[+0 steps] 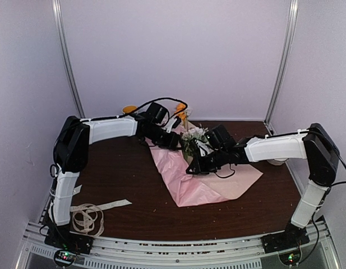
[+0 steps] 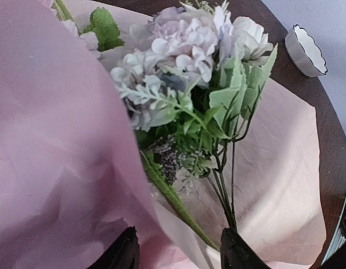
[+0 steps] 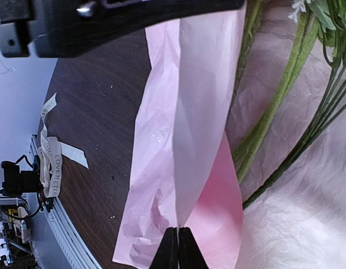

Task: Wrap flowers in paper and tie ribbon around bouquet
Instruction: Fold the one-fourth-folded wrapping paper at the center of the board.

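The pink paper lies spread on the dark table, and one edge is lifted into a fold. The flowers rest on it, with pale blooms and green stems across the sheet. My right gripper is shut, pinching the tip of the lifted paper fold; in the top view it sits at the sheet's left side. My left gripper stands open to the left of the blooms, with a paper fold and a stem between its fingers. The cream ribbon lies loose at the front left.
A white scalloped dish stands on the table beyond the paper's right edge. An orange cup stands at the back by the wall. The left arm crosses the top of the right wrist view. The ribbon lies near the front rail.
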You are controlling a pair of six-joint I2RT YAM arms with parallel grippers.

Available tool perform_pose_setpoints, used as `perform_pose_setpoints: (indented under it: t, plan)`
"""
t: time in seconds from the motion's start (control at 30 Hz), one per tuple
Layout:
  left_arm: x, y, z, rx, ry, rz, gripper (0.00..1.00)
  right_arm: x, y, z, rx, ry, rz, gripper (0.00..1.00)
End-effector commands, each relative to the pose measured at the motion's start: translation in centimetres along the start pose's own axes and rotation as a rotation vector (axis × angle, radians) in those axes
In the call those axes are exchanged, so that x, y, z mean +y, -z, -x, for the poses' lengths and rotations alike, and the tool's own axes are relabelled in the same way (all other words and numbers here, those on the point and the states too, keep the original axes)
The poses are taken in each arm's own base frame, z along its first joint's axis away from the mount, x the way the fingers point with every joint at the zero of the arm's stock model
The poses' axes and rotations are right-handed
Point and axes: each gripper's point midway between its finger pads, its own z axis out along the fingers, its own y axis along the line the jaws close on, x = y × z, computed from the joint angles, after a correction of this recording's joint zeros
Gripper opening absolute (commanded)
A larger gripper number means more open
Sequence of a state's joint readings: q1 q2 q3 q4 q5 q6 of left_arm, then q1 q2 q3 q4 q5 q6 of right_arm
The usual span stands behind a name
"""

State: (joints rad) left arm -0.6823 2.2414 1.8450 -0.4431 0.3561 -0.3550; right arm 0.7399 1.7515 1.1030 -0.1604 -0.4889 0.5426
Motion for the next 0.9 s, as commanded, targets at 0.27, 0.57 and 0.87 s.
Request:
perform_pose_setpoints:
  t: [0.27,0.57,0.87]
  plan:
    - [-8.5,8.9,-2.9,-0.123,-0.654,0.063,0.46,-1.5,0.7,-0.2,-0.060,-0.092,0.059,0.00]
    - [-14.5,3.2,-12.6,0.044,-1.000,-0.074,0.53,-2.2,0.3,0.3,-0.041,-0.099,0.094,0.00]
    - [-11.3,-3.0,-17.0,0.343,-0.970,0.031,0.47,-3.0,0.6,0.5,-0.035,-0.094,0.051,0.00]
